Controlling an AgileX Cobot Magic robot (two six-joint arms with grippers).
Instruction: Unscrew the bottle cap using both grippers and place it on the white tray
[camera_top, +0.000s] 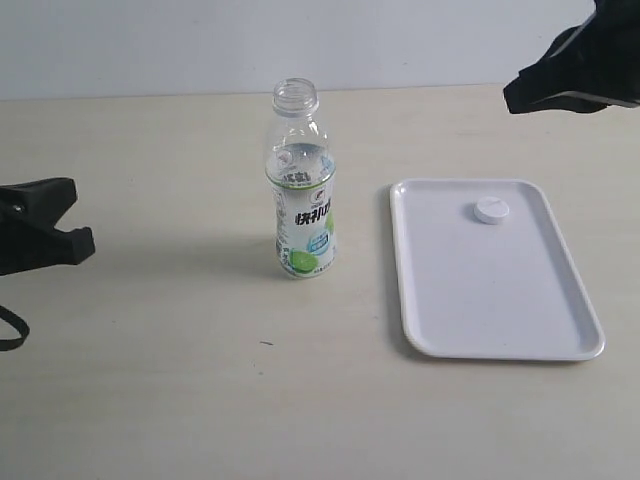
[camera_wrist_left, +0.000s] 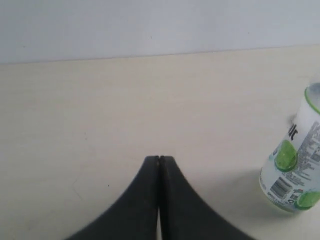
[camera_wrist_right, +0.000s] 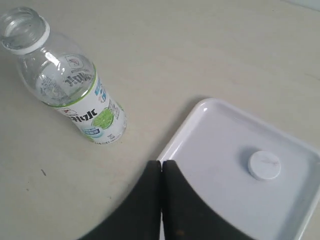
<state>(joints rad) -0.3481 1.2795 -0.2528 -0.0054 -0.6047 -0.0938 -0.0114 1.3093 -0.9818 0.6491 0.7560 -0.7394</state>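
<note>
Plainly, the left gripper (camera_wrist_left: 159, 160) has its two fingers pressed flat together, with nothing between them, above bare table (camera_wrist_left: 100, 110). Ahead of its tips and off toward the other arm stands the bottle (camera_wrist_left: 295, 160), upright and well apart from the fingers.

The right gripper (camera_wrist_right: 161, 163) is likewise closed and empty, finger against finger. Its tips hang over the rim of the white tray (camera_wrist_right: 215, 145), at the corner nearest them. Farther out from those tips, the bottle cap (camera_wrist_right: 264, 165) lies flat on the tray floor, inside the rim and touching neither finger. Farther again, on the table beside the tray and not touching it, is the bottle with its neck open.

By the look of it the job is done: the cap is off and on the tray, so only pulling the arms away is left. To do that well, keep both pairs of fingers closed and draw each arm up and back along its own side. The left should not swing toward the bottle, which looks light enough to tip. The right should rise before it moves, so that it neither clips the tray rim nor jolts the cap.
</note>
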